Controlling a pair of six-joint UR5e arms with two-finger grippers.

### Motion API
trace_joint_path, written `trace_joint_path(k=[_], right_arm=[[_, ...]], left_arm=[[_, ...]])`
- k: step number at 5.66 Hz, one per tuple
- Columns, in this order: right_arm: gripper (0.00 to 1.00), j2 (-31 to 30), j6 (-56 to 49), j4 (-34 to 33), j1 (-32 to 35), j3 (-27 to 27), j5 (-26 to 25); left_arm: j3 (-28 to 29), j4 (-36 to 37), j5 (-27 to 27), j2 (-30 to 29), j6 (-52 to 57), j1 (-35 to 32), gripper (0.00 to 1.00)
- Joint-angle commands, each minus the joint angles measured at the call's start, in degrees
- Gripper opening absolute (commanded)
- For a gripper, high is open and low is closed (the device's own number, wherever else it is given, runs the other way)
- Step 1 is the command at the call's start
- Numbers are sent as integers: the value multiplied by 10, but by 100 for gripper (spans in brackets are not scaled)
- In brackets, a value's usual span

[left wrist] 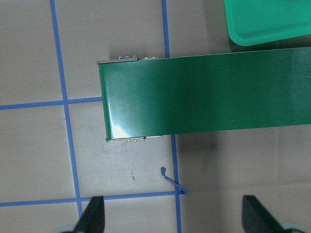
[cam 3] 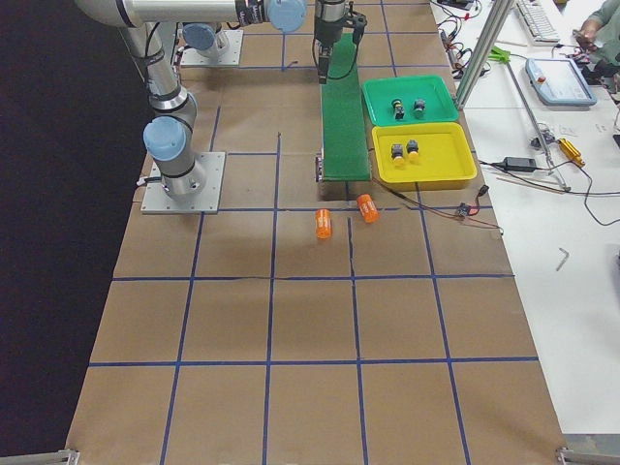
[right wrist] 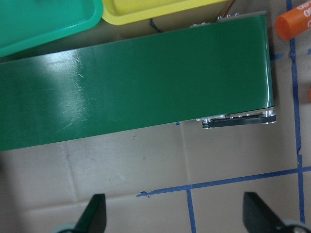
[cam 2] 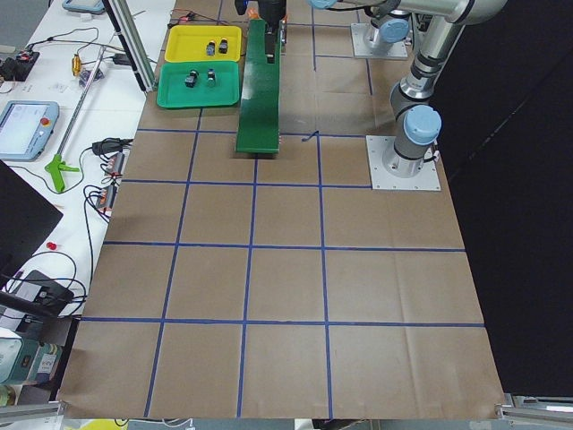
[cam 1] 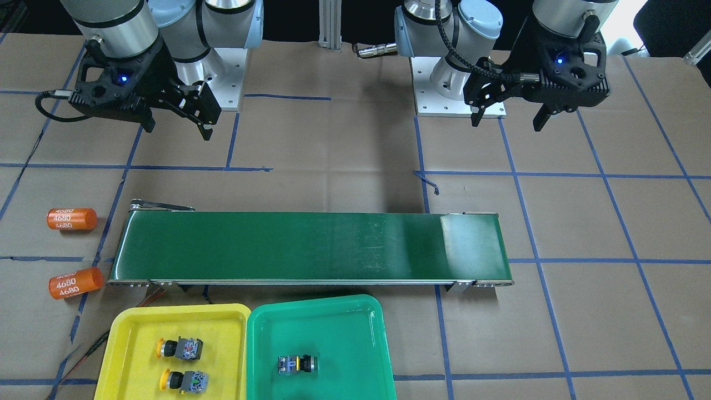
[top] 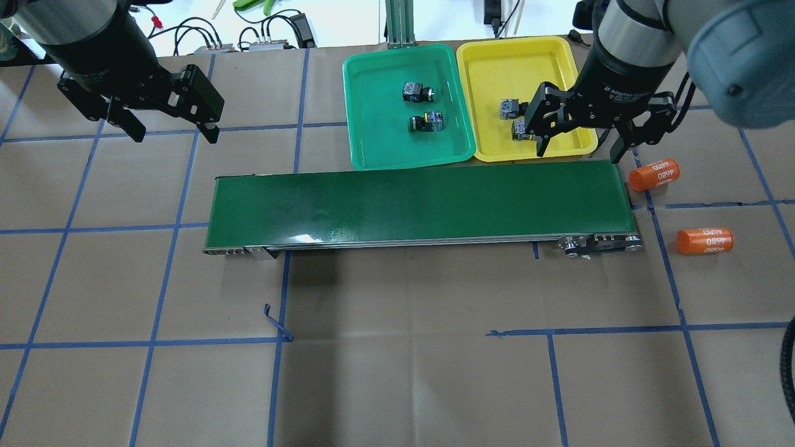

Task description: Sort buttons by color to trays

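Observation:
The yellow tray (top: 562,56) holds two buttons (cam 1: 180,348) (cam 1: 185,381) with yellow caps, lying on their sides. Two more buttons (top: 417,92) (top: 426,122) lie in the green tray (top: 372,149) beside it; their cap colour is hard to tell. My right gripper (top: 579,152) hangs open and holds nothing, above the belt's long edge away from the trays, near the belt's end, partly hiding the yellow tray's buttons from overhead. Far off to the other side, my left gripper (top: 172,133) also hangs open with nothing in it, above bare table paper.
A long dark-green conveyor belt (top: 416,202) lies across the table in front of both trays. Two orange cylinders (top: 654,174) (top: 704,241) printed "4680" lie past the belt's end on my right. Brown paper with blue tape lines covers the table.

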Motion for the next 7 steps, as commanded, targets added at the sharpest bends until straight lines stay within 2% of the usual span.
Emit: trace_joint_path(k=[1, 2, 7], right_arm=[[100, 37, -2, 5, 0, -59, -8], [100, 46, -3, 7, 0, -72, -10], [100, 43, -2, 9, 0, -67, -9]], left_arm=[[0, 0, 0, 0, 0, 0, 98], [0, 0, 0, 0, 0, 0, 98], [0, 0, 0, 1, 0, 1, 98]])
